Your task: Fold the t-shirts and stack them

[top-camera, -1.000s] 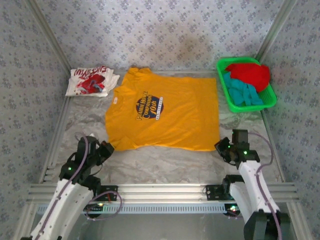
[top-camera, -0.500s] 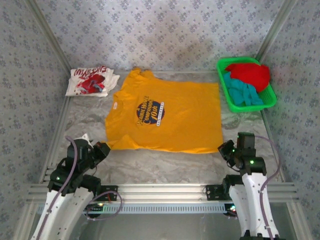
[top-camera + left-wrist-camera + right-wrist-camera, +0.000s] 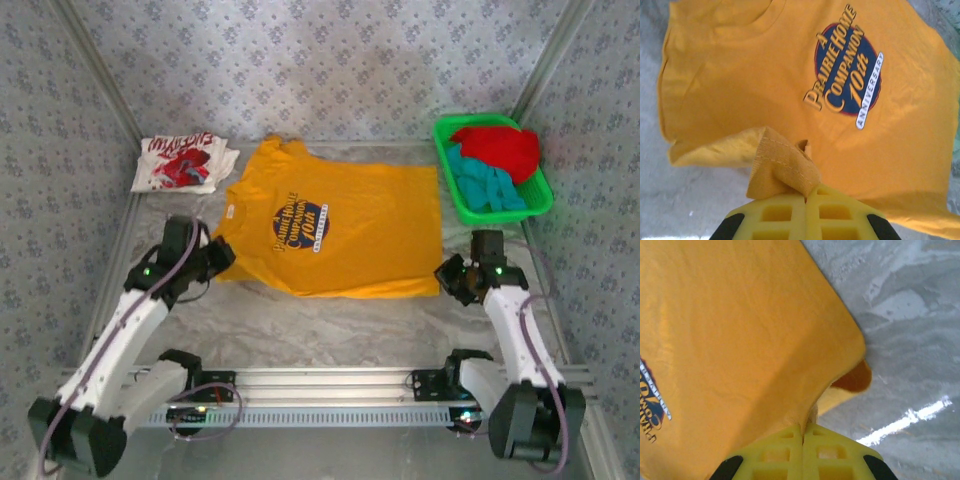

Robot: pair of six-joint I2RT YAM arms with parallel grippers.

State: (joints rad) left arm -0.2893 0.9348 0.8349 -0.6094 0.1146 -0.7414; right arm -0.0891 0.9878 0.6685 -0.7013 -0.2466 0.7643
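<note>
Left gripper (image 3: 222,260) and right gripper (image 3: 445,281), clamped shut on yellow t-shirt's (image 3: 380,230) near corners. First fold in hand; calls for carrying both corners evenly across.

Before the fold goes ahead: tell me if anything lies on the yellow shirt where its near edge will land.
Nothing visible does. The left claw and right claw are shut on the near corners of the yellow shirt; its top face is bare. The white shirt lies beyond its far-left corner, the basket to its right.
</note>
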